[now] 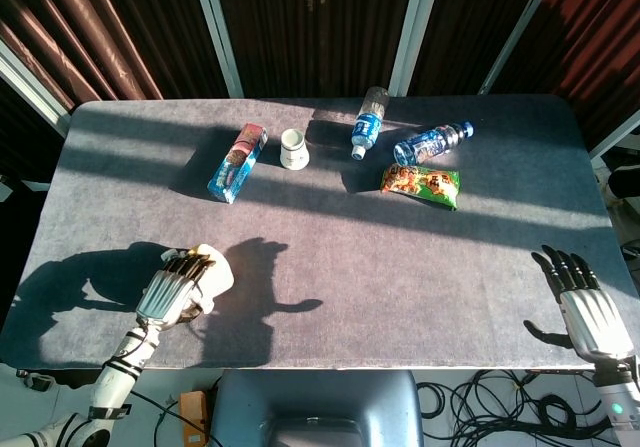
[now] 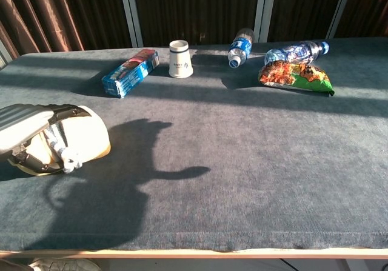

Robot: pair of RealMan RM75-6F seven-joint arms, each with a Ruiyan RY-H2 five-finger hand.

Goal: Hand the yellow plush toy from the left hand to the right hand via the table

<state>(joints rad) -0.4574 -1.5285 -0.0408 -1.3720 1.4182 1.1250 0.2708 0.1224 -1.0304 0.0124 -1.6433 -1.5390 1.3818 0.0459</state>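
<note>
We see 1 table (image 1: 330, 257), grey felt-like top, taking up most of both views; sun stripes and dark shadows run across it.

2 hands. Left hand (image 1: 172, 285) sits at the near-left part of the table, fingers wrapped over the yellow plush toy (image 1: 212, 273), grasping it from above. In the chest view the same left hand (image 2: 27, 125) shows as a pale back plate w/ dark fingers (image 2: 63, 110) curled over the toy's top. Right hand (image 1: 585, 302) is at the near-right table edge, holding nothing, fingers spread and pointing away from the robot; it shows in the head view only.

1 yellow plush toy: near-left on the table, under the left hand. In the chest view the toy (image 2: 88, 139) looks cream-yellow and rounded, its bottom seems to touch the table surface, though we can't tell for sure.

Far side of the table, well apart from both hands:
- 1 blue-and-red box (image 1: 238, 162), lying flat, far-left of centre; also in chest view (image 2: 130, 72).
- 1 green/orange snack bag (image 1: 420, 184), lying flat, far-right; chest view (image 2: 295, 77).
- 2 water bottles, both on their sides w/ blue labels: one (image 1: 368, 134) just right of the cup, the other (image 1: 432, 143) just behind the snack bag.
- 1 white cup (image 1: 292, 148), upright, between box and first bottle; chest view (image 2: 180, 58).
</note>
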